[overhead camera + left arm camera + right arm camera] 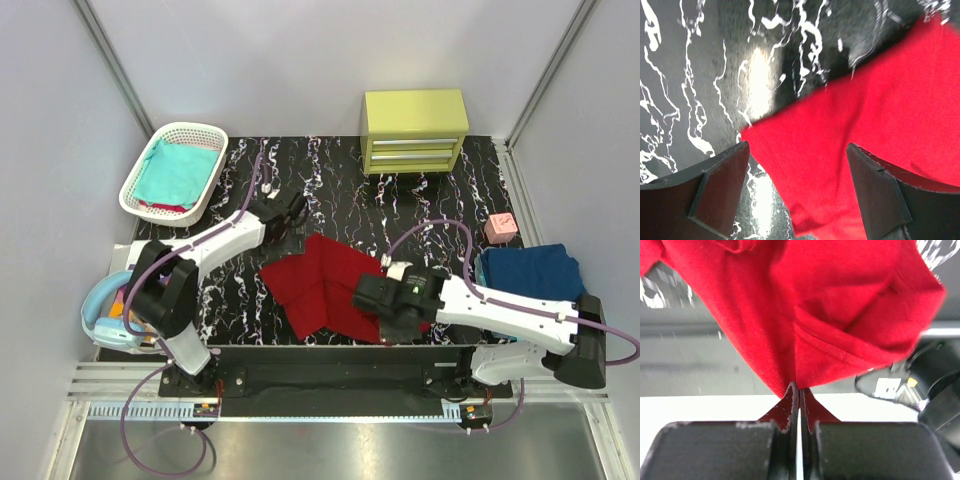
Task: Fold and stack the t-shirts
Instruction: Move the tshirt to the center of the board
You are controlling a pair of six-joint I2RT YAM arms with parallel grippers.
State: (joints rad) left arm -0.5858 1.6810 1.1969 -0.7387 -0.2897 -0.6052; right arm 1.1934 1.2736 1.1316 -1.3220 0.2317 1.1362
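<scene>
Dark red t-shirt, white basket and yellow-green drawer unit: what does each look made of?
The dark red t-shirt looks like soft matte knit cloth, likely cotton: it drapes, creases and shows a stitched hem. The white basket is probably moulded plastic, slightly glossy, with a regular lattice wall. The drawer unit has smooth, flat yellow-green panels, painted or laminated; what lies underneath cannot be told.

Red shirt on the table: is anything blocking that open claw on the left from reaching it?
Nothing visible does. The left gripper has its jaws open around an edge of the dark red t-shirt, with only bare table beside it. The right gripper is shut on another part of the same shirt.
</scene>
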